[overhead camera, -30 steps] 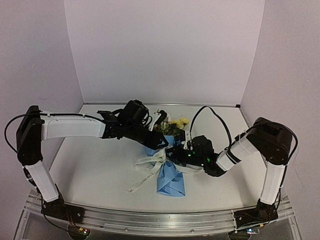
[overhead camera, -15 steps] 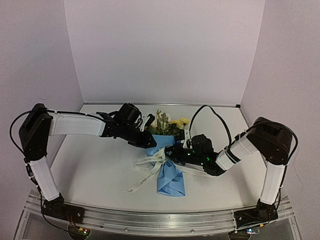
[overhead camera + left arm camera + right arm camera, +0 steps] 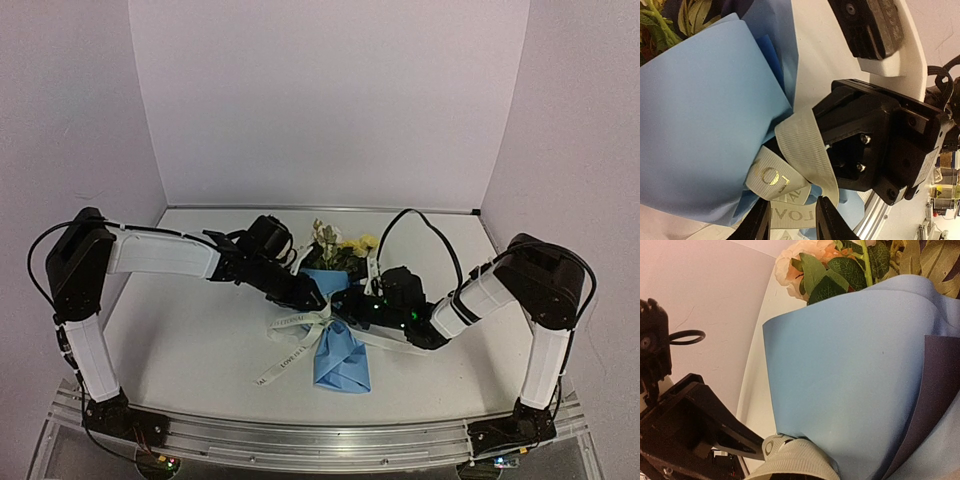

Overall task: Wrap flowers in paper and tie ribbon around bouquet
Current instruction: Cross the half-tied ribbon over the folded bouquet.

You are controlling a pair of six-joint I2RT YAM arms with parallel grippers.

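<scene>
the paper (image 3: 705, 125) is seen as smooth and matt; the ribbon (image 3: 807, 150) as ribbed woven cloth; the surface (image 3: 190, 340) as matt white.

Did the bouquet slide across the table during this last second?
No. The bouquet has stayed put: its blue stem end sits just as close to the metal rail in front as before.

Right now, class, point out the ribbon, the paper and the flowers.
ribbon (image 3: 283, 366): top external view, on its loose printed tail.
paper (image 3: 342, 365): top external view, on its folded lower end.
flowers (image 3: 358, 244): top external view, on the yellow blooms.
</scene>
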